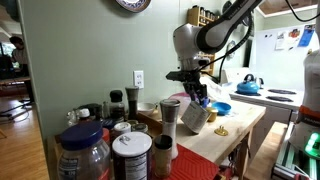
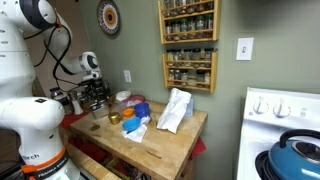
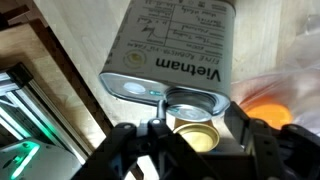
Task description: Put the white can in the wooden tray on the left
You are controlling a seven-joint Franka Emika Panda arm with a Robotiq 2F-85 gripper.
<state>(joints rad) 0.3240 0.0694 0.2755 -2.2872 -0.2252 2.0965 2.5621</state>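
The white can (image 1: 194,117) is tilting on the table (image 1: 238,122) just beside the steel tumbler (image 1: 170,115), its upper end in the gripper (image 1: 197,98). In the wrist view we are seeing the can (image 3: 170,45) lengthwise, its pale side with the word "Vietnam" running away from the camera and its near end held in the gripper (image 3: 192,112). The dark fingers (image 3: 135,150) are reaching up from the bottom of that view on either side of a round, gold-toned object that is standing on the table. The fingers are pinching the can.

The arm (image 1: 225,25) is coming down from the upper part of an exterior view, bending at the wrist so that the gripper is pointing down and slightly sideways toward the can. In an exterior view the gripper (image 2: 95,100) is hanging low over the far end of the table (image 2: 165,148), where the can is too small for us to pick out.

A blue bowl (image 1: 221,108) is sitting near the can, and a white cloth (image 2: 175,110) is lying on the wood. Big jars (image 1: 131,155) are standing in the foreground. We are looking at a kitchen with green walls, a spice rack (image 2: 188,45), a clock (image 2: 108,18) and a blue kettle (image 2: 297,160) on the stove (image 2: 270,105).
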